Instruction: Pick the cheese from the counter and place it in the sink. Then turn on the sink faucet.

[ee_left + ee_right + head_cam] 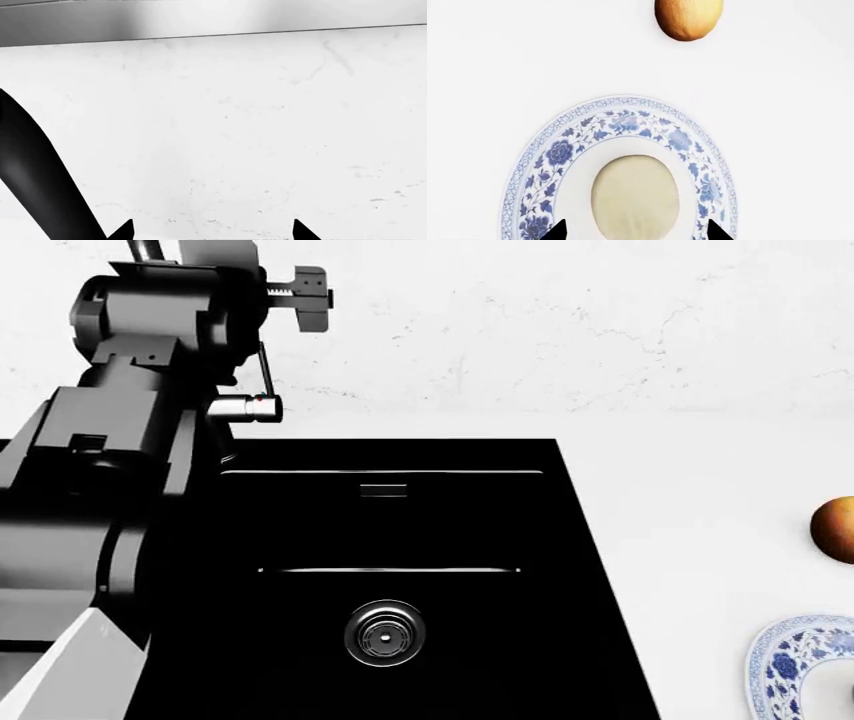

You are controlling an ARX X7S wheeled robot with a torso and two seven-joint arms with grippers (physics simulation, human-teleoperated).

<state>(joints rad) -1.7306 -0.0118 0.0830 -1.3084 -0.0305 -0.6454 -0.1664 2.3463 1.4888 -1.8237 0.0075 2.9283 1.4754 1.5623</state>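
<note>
The cheese [635,197], a pale cream rounded piece, lies in the middle of a blue-and-white patterned plate [620,122] on the white counter [694,490]. My right gripper [637,231] is open just above it, one black tip on each side; it does not show in the head view. The black sink [587,580] with its round metal drain [386,632] fills the head view's centre. Only a grey lever [248,408] and thin rod of the sink faucet show beside my raised left arm [134,440]. My left gripper [213,231] is open and empty, facing the white veined wall [253,125].
A round orange-brown fruit [835,530] [688,17] lies on the counter beyond the plate [801,665], at the head view's right edge. A dark slanted bar [40,175] crosses the left wrist view close to the gripper. The wall rises behind the sink.
</note>
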